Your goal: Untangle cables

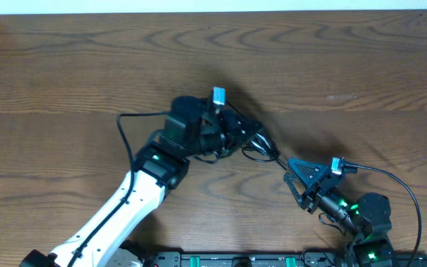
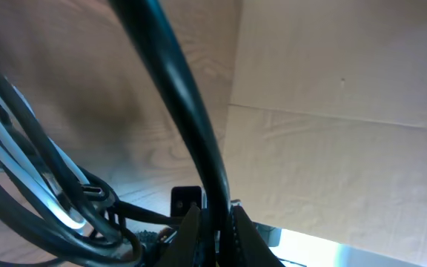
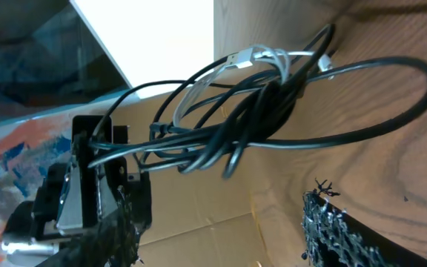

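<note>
Separating step. Our left jaws pinch the cables; right jaws stand spread beside them. Next we likely need one loop inside the right jaws.

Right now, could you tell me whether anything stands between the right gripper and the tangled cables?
Nothing visible does: the open right gripper faces the tangled cables, which hang from the shut left gripper, with only air between.

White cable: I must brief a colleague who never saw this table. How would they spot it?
On the brown wooden table, find the tangle of thin black cables pinched in the left arm's fingers. The thin white cable threads through that tangle; it is the only pale strand there.
</note>
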Controlling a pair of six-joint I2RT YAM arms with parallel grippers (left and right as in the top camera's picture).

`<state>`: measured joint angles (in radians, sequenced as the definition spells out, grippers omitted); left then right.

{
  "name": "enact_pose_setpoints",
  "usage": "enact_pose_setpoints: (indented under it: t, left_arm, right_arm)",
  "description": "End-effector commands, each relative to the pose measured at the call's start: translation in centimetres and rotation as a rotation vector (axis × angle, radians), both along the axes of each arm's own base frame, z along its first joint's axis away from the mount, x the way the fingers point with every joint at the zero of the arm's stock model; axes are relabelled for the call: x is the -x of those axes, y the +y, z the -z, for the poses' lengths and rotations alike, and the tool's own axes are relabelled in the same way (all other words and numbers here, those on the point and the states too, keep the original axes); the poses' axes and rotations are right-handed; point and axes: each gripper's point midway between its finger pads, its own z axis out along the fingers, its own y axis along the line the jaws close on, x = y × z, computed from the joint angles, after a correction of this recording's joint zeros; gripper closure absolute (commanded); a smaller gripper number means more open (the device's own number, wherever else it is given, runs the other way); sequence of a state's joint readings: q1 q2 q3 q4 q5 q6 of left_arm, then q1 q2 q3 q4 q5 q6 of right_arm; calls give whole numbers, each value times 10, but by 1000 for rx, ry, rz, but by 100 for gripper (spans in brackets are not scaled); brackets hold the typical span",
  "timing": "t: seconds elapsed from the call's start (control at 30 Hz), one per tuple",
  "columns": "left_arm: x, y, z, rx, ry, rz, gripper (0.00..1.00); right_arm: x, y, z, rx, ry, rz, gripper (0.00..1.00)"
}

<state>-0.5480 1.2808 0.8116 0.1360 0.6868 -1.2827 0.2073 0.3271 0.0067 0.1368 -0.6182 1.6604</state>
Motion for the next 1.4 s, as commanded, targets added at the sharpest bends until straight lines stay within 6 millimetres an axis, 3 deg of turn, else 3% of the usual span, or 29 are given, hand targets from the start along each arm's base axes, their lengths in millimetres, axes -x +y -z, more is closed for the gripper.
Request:
enact_pose_setpoints:
  t: [0.0,0.2,0.47,0.67,0.73,0.9,0.93,1.13,1.37]
  left_arm:
    - [-1,-6,-9,1,-14,-57,92]
    - [9,-21,-11,18,18,-72,92]
    - [19,-42,-39,148,46,-74,92]
    - [44,-59,-36,142,72,2,92]
    - [55,-65,-37,145,80,42,92]
    - [70,-72,-38,157,117,98,92]
    - [71,-72,-38,158,118,101,92]
    - [66,-69,-40,165,110,92,92]
    - [35,-42,-42,161,41,78,92]
  right_arm:
    - [2,2,0,-14,13,-9,33]
    - [-1,-1,1,-9,13,15,39]
    - [-10,-12,8,11,37,96,41]
    - [-24,-29,10,17,46,229,40]
    - [-27,-35,12,27,50,267,51]
    - [-27,-44,31,75,114,315,96]
    - [-26,-45,36,99,119,314,99]
    - [-23,-49,49,287,44,276,99]
    - [-28,-62,53,446,-38,305,99]
